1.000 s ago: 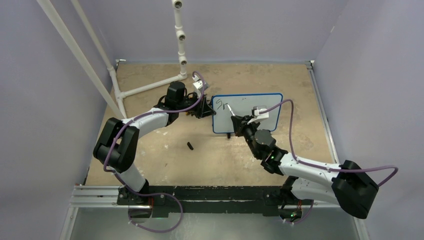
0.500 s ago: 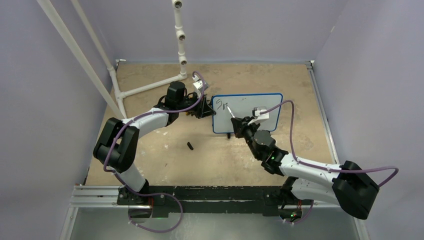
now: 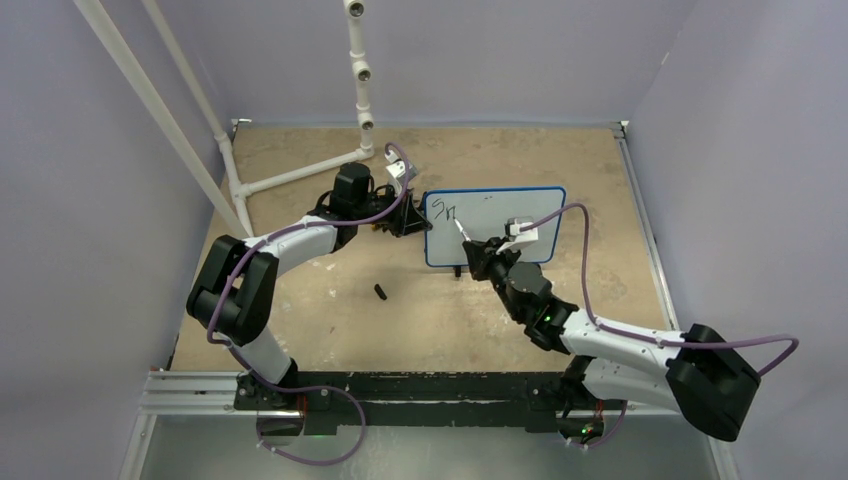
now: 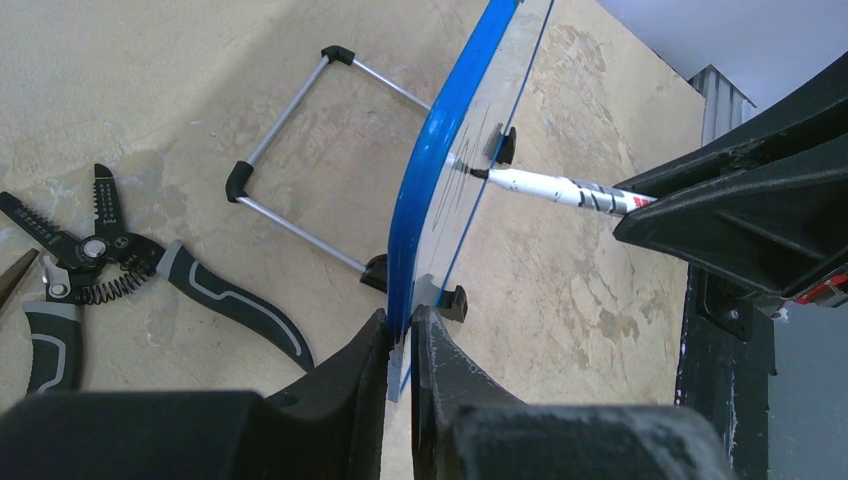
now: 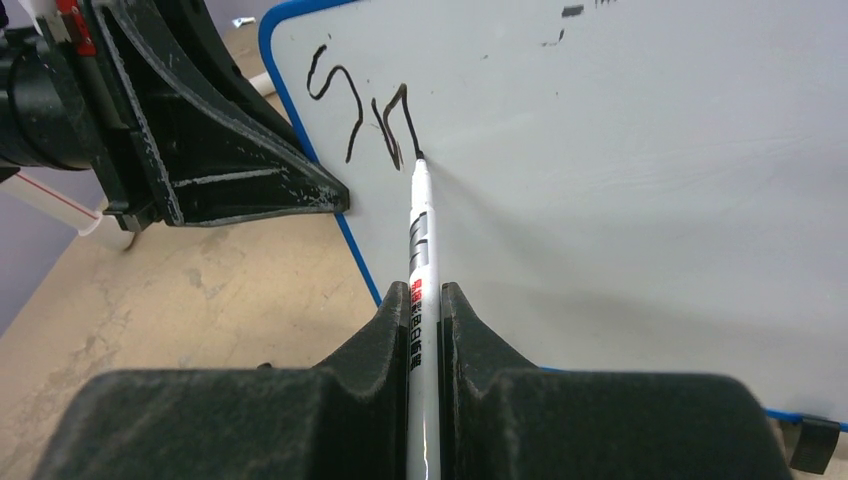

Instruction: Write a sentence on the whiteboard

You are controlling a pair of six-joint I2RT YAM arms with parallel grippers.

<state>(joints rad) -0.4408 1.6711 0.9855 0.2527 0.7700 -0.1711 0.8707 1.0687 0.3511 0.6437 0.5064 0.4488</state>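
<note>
The whiteboard (image 3: 510,205) with its thin blue frame (image 4: 430,190) stands upright on the table's middle. My left gripper (image 3: 418,222) (image 4: 402,325) is shut on the board's left edge. A white marker (image 3: 461,231) (image 5: 418,240) is clamped in my shut right gripper (image 3: 475,250) (image 5: 425,300), and its black tip touches the board face (image 5: 620,200). Of the sentence (image 5: 365,110) (image 3: 444,212), an "S" and the first strokes of a second letter show at the board's upper left. The tip rests at the foot of the last stroke.
Black-handled wire strippers (image 4: 120,270) and a U-shaped metal wire stand (image 4: 290,110) lie behind the board. A small black cap (image 3: 381,292) lies on the table left of centre. A white pipe frame (image 3: 300,172) runs across the far left corner.
The marker tip has come down the board toward its lower edge, adding a stroke to the second letter. My right gripper shifted slightly with it. The left arm and the board have not moved.
</note>
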